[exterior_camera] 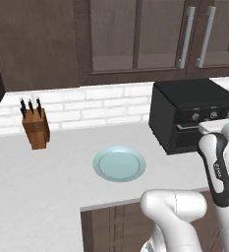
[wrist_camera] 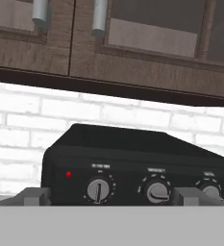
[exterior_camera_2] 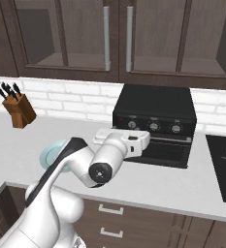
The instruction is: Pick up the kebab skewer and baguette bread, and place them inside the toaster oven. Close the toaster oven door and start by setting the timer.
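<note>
Against the brick backsplash, right of the plate: one toaster oven, boxy, rigid, likely heavy enough to stay put. Three silver knobs along its front, small and probably slick; pinch across the raised rib. One gripper, jaws spread wide, nothing held, just before the knobs. One knife block left of the plate.

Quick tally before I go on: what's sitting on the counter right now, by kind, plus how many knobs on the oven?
Toaster oven: 1
Knobs on its front: 3
Knife block: 1
Plate, nothing on it: 1
Total on the counter: 3 things, plus the 3 knobs.
</note>
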